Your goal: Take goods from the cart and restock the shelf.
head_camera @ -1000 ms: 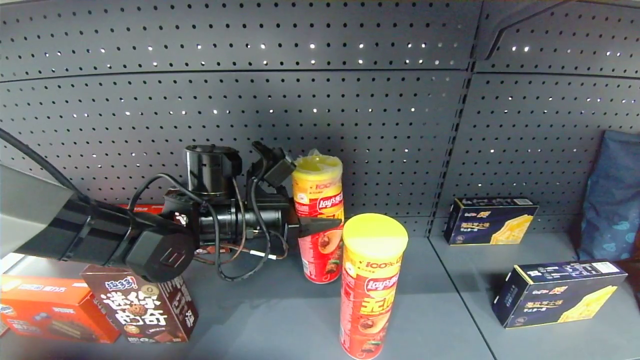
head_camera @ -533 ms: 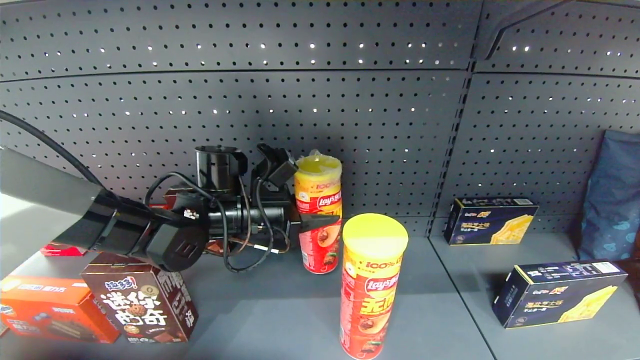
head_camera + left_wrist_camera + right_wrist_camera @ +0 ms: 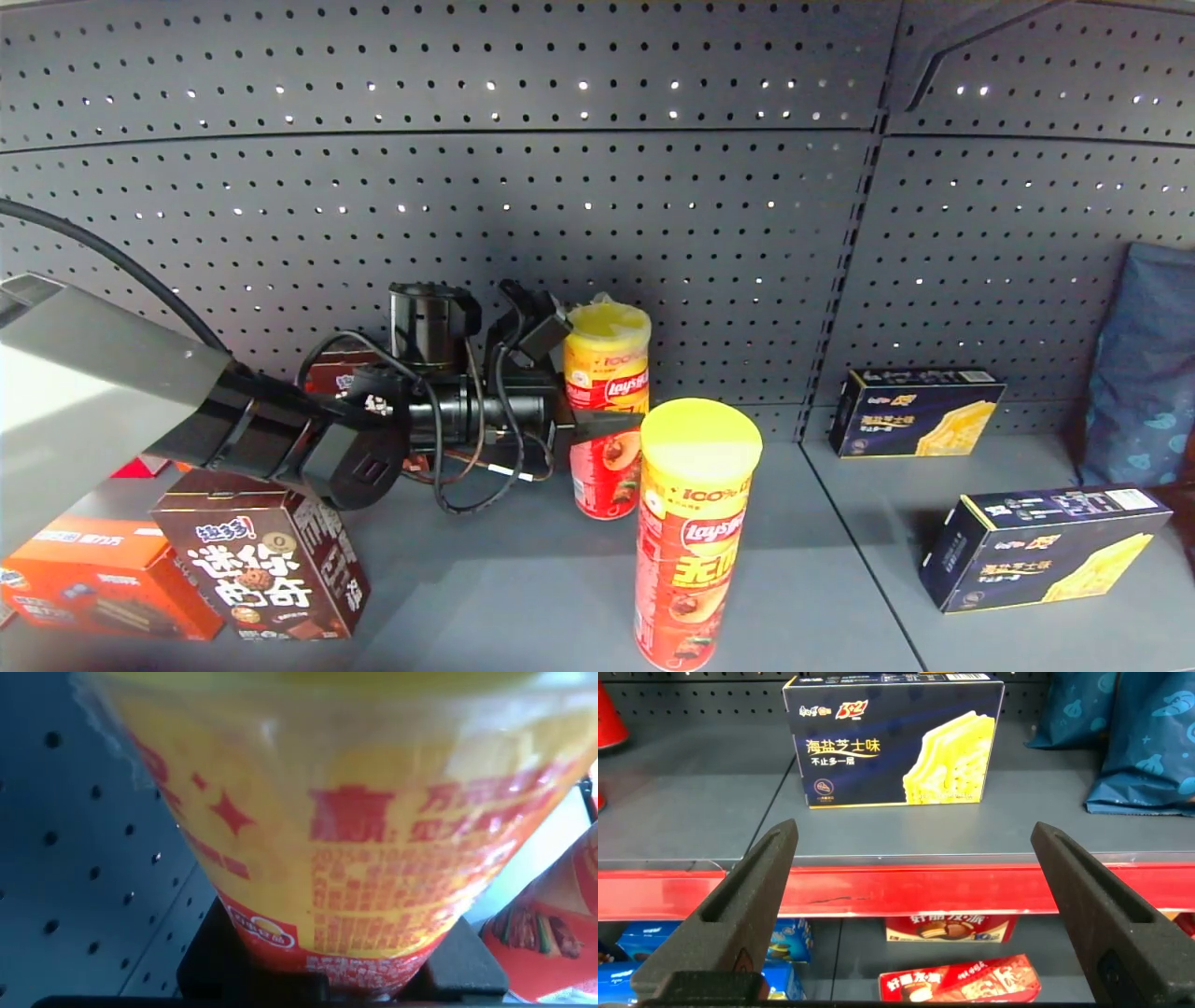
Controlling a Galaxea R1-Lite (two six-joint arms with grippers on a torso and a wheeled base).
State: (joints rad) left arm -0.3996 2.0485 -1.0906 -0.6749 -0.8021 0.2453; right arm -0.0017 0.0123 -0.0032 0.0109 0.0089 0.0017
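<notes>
Shelf (image 3: 523, 579) of grey steel with a pegboard back (image 3: 560, 205) carries a blue bag (image 3: 1144, 364) at 3 o'clock, beside two dark blue boxes (image 3: 920, 411). From 9 o'clock the left gripper (image 3: 609, 425) has its jaws clamped on the rear chip can (image 3: 607, 373), upright near the pegboard at 11 o'clock of the front chip can (image 3: 695, 532); a brown cookie box (image 3: 261, 569) and an orange box (image 3: 93, 574) sit at 8 o'clock. Right gripper (image 3: 920, 924) has its jaws spread wide, holding nothing, facing the red shelf edge (image 3: 896, 889).
</notes>
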